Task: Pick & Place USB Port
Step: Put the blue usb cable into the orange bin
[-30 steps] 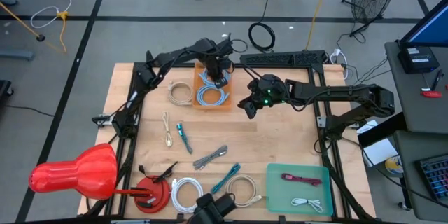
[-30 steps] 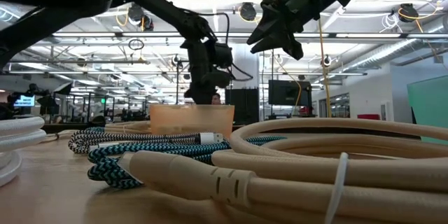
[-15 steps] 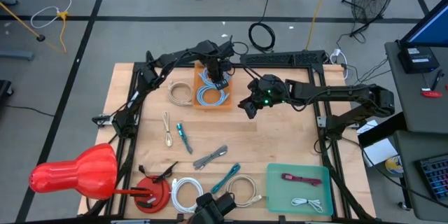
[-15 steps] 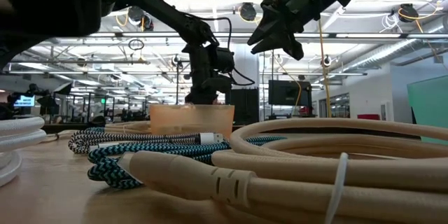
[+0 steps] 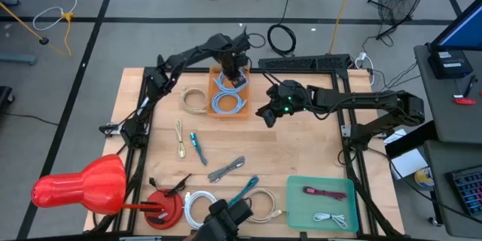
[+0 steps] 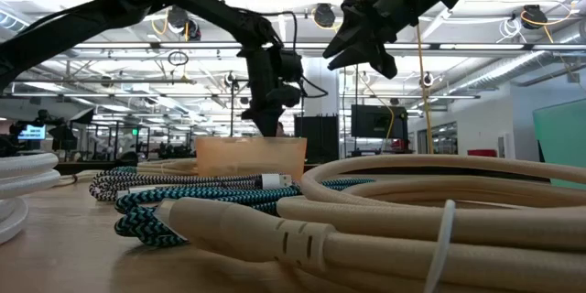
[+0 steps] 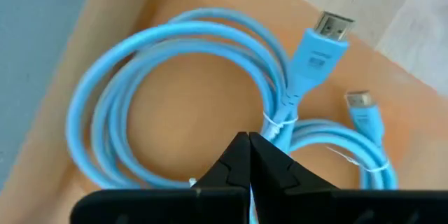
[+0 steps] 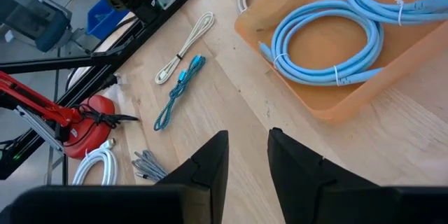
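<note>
High view: left gripper (image 5: 235, 73) over far end of orange tray (image 5: 218, 112), two blue cables (image 5: 227, 104) coiled inside; right gripper (image 5: 268, 114) parked just beside tray, probably clear of the work. Loose cables scattered on table (image 5: 301, 158), green tray (image 5: 297, 215) near front. Low view: left gripper (image 6: 271, 114) above tray (image 6: 250, 157), nothing hanging from it. Left wrist view: fingers (image 7: 238, 164) clenched tip to tip, empty, poised above blue cable (image 7: 175, 98) lying in tray. Right wrist view: fingers (image 8: 210, 161) parted, empty, facing tray (image 8: 336, 105) and cables (image 8: 325, 45).
</note>
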